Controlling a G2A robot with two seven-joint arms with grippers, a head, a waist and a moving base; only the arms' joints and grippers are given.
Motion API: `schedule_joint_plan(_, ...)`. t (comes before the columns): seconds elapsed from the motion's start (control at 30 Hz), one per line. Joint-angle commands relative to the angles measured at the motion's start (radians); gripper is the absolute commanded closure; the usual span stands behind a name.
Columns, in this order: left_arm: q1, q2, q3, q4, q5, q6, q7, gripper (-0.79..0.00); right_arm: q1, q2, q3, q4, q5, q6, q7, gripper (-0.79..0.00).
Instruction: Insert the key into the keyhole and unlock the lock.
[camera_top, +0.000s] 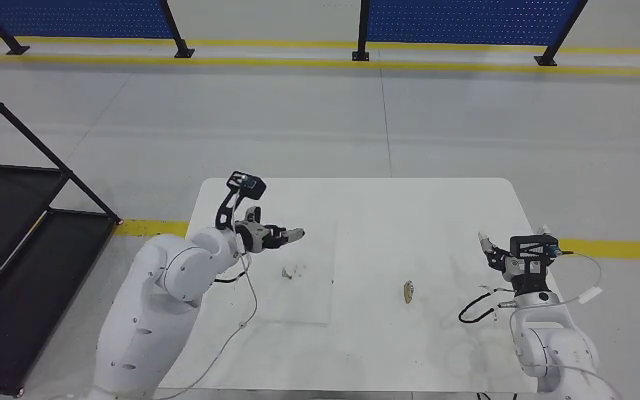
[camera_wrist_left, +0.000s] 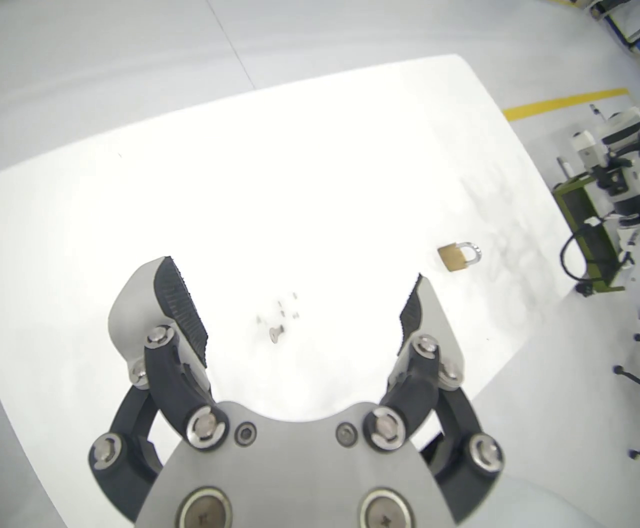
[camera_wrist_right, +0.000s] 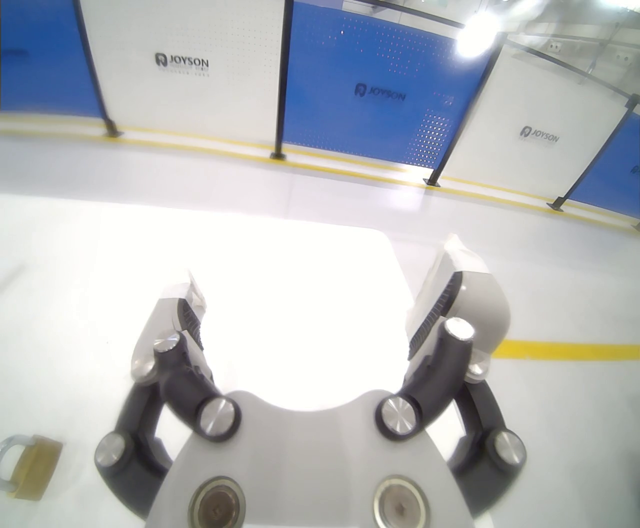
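One brass lock (camera_wrist_left: 451, 258), flat grey key (camera_wrist_left: 275, 334)

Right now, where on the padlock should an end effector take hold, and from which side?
Probably the brass body of the padlock, pinched across its narrow sides from above: it lies flat on the table, and its thin shackle gives little purchase.

My left gripper (camera_wrist_left: 293, 272): silver-grey, black ribbed pads (camera_wrist_left: 181, 310); right gripper (camera_wrist_right: 324, 267) same. Brass padlock (camera_wrist_left: 456, 256) w/ silver shackle, grey key (camera_wrist_left: 275, 334), white table (camera_top: 400, 220). Top view: yellow floor stripe (camera_top: 615, 247) at right, blue dot-patterned fence panels (camera_top: 80, 18) upper left.
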Motion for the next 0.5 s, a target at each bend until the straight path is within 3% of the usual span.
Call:
schedule_joint_plan(0.0,-0.050,0.000,0.032,0.036,0.021,0.059,-0.083,-0.785,0.000,0.000,0.000,0.000,0.000,0.000,0.000,-0.785)
schedule_joint_plan(0.2,-0.133,-0.005,0.117,0.135,0.002,0.139,-0.215,-0.785,0.000,0.000,0.000,0.000,0.000,0.000,0.000,-0.785)
schedule_joint_plan(0.47,-0.134,-0.004,0.167,0.254,0.003,0.096,-0.184,-0.785,0.000,0.000,0.000,0.000,0.000,0.000,0.000,-0.785)
